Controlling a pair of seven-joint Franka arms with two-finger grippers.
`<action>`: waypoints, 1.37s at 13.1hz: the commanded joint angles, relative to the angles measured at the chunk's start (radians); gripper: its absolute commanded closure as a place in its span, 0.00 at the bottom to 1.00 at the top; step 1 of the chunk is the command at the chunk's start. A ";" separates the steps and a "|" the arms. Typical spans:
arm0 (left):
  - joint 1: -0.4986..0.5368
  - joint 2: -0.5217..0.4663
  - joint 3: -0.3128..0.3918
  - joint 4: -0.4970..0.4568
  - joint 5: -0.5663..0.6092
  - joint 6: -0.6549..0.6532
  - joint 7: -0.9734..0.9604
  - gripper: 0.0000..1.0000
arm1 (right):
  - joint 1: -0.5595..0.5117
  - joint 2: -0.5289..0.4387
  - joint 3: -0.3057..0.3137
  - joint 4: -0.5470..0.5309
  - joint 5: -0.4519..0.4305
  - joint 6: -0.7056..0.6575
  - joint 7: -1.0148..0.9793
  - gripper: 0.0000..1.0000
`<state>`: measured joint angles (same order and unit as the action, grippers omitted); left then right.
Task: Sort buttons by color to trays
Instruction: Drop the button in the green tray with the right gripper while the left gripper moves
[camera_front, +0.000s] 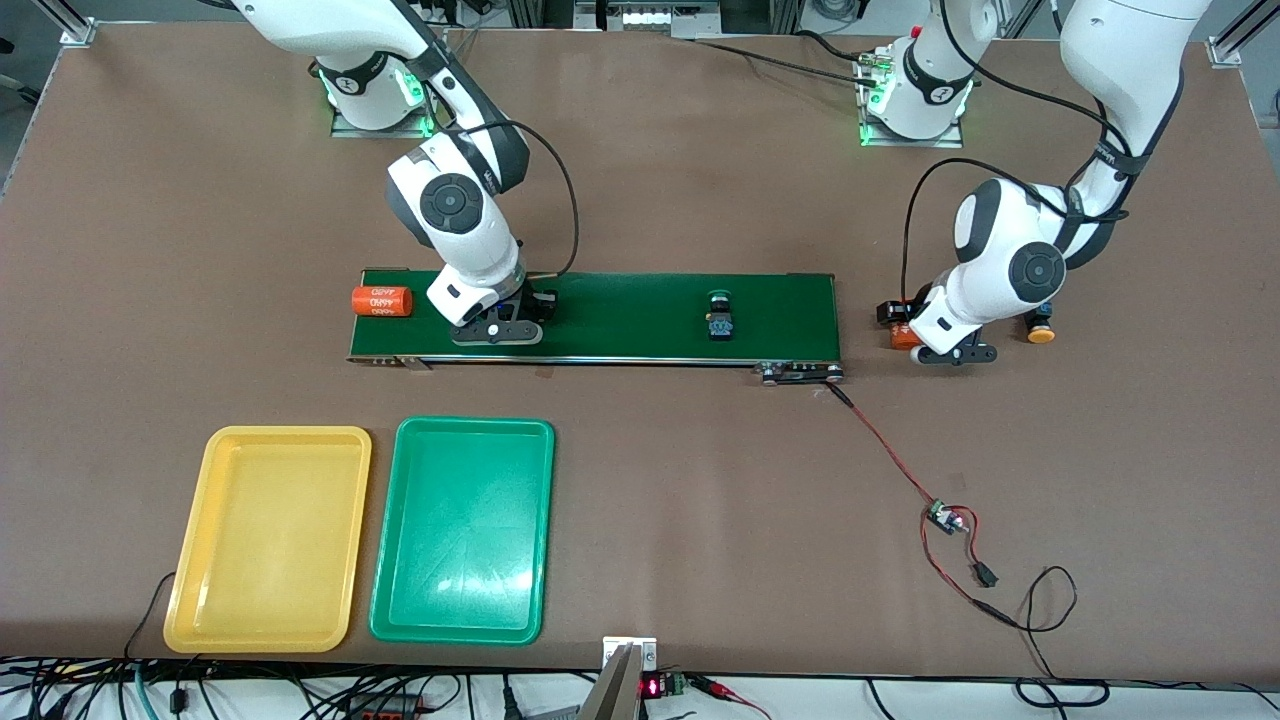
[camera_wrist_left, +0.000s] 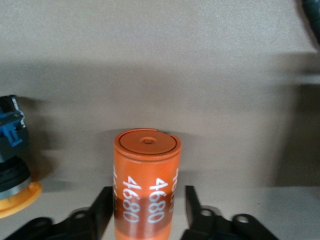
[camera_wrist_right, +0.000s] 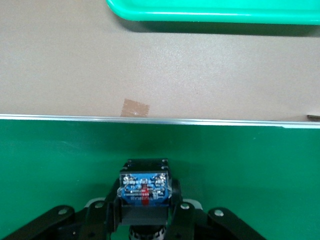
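green-capped button (camera_front: 719, 314) on belt, yellow tray (camera_front: 268, 540), green tray (camera_front: 463, 530) empty

Both arms have glossy white, rounded link housings with dark grey circular joint caps on the wrist segments. A black cable runs along each arm and loops free near the wrist, fastened by black straps. Each base is a white column on a metal mounting plate, ringed with green indicator light and marked with a round black logo. The left gripper (camera_wrist_left: 147, 212) and right gripper (camera_wrist_right: 145, 212) are black, with flat finger links showing round pivot holes and screws.
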<state>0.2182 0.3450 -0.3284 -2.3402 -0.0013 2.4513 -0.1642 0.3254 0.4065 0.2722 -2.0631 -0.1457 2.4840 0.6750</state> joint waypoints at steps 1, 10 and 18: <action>0.006 -0.035 -0.006 0.007 -0.003 -0.025 0.078 1.00 | 0.012 0.011 -0.010 0.018 -0.022 -0.005 0.017 0.93; -0.100 -0.153 -0.018 0.169 -0.003 -0.258 0.469 1.00 | -0.002 -0.049 -0.096 0.215 -0.009 -0.338 -0.158 1.00; -0.255 -0.135 -0.029 0.210 -0.008 -0.233 0.967 1.00 | -0.077 -0.037 -0.171 0.233 -0.012 -0.327 -0.362 1.00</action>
<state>-0.0202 0.1879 -0.3640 -2.1355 -0.0006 2.1901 0.6764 0.2491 0.3500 0.0966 -1.8491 -0.1533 2.1495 0.3231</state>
